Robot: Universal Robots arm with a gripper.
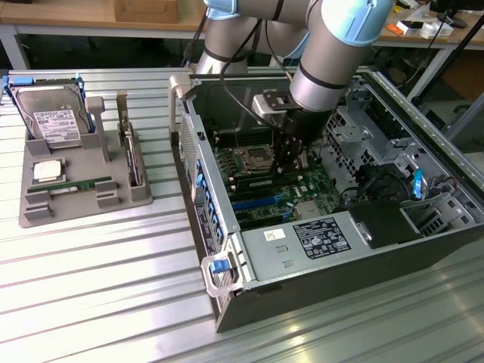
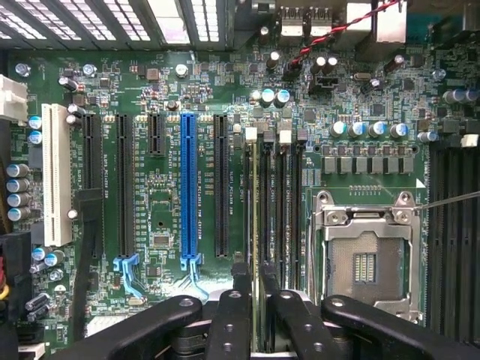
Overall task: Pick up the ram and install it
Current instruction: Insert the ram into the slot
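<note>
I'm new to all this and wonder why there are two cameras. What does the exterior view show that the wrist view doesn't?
Exterior view alone: part of the arm reaching into the open computer case, and, on the exterior view's left, a grey holder with a hard drive, a square CPU chip and a ram stick.
Both: the blue expansion slot and a ram stick standing in its slot.
Also in both: the motherboard, empty CPU socket and the tool.
</note>
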